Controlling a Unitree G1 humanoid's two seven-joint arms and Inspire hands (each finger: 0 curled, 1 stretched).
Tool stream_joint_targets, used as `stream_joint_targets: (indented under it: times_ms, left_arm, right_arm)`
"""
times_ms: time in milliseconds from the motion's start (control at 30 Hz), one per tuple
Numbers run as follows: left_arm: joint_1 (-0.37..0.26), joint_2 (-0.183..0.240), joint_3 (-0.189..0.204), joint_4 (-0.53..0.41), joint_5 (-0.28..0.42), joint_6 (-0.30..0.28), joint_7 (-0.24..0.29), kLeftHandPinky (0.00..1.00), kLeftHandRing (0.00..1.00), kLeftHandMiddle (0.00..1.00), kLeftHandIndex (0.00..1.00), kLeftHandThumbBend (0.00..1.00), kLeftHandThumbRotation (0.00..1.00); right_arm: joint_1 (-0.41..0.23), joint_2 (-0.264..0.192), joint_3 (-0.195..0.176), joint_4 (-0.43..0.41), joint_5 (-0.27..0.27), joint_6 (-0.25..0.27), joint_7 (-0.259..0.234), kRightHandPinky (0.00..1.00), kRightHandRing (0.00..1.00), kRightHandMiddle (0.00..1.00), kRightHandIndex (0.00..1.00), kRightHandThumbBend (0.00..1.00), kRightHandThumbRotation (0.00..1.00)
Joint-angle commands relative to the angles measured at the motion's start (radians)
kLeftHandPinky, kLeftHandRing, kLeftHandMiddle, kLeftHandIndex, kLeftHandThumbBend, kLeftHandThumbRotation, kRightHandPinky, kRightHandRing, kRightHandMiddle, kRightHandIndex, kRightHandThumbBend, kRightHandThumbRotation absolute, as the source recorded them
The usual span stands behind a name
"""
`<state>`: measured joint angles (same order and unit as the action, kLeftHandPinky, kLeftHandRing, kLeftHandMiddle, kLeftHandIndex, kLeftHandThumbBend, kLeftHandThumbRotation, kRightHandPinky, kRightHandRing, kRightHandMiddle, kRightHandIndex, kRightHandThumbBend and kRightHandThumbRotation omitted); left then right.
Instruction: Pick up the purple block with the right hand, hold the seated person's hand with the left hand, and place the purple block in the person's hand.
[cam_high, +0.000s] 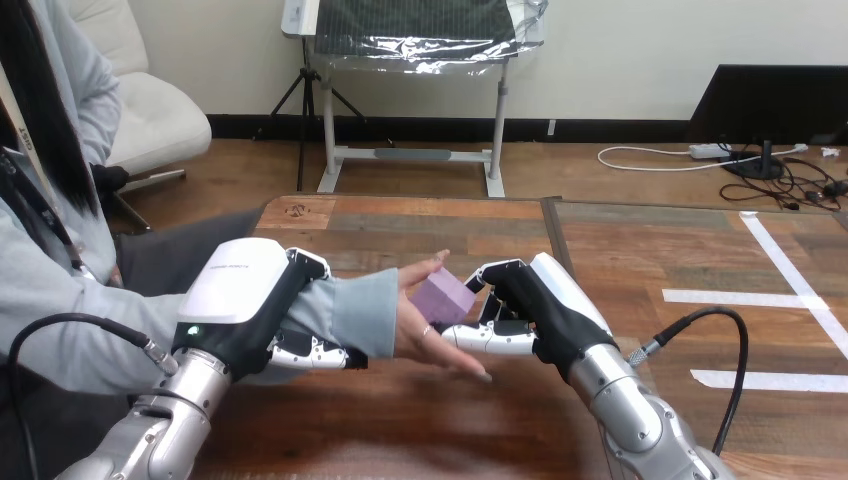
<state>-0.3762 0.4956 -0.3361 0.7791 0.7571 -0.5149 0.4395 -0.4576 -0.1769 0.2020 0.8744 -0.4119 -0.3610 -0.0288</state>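
- While the purple block (445, 296) sits pinched in the right hand (535, 305) above the person's hand (425, 338), a one-sided release could roll it off the palm.
- The left hand (245, 295) curls round the person's wrist (350, 312); a slack hold would let the palm drift.

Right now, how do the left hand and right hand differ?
The left hand is curled round the person's sleeved forearm; the right hand pinches the purple block. The left hand shows its white back; the right hand is turned sideways toward the person's hand. Both are shut on something.
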Motion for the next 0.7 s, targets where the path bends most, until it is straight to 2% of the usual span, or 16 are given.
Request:
stream_joint_targets:
  times_ms: [0, 233, 667]
  left_arm:
    - [-0.116, -0.021, -0.001, -0.061, 0.002, -0.031, 0.039, 0.28, 0.3, 0.33, 0.35, 0.9, 0.37]
    - [-0.11, -0.012, -0.003, -0.055, 0.004, -0.042, 0.048, 0.3, 0.31, 0.34, 0.36, 0.9, 0.37]
    - [-0.099, 0.004, -0.002, -0.036, -0.002, -0.074, 0.054, 0.32, 0.33, 0.36, 0.38, 0.91, 0.36]
  right_arm:
    - [-0.093, -0.003, 0.012, -0.055, -0.002, 0.011, 0.006, 0.36, 0.4, 0.46, 0.47, 0.64, 0.56]
    - [-0.093, -0.007, 0.01, -0.061, 0.001, 0.022, 0.007, 0.46, 0.5, 0.54, 0.54, 0.73, 0.61]
    - [-0.097, -0.02, 0.006, -0.062, 0.007, 0.026, 0.017, 0.47, 0.51, 0.55, 0.56, 0.76, 0.64]
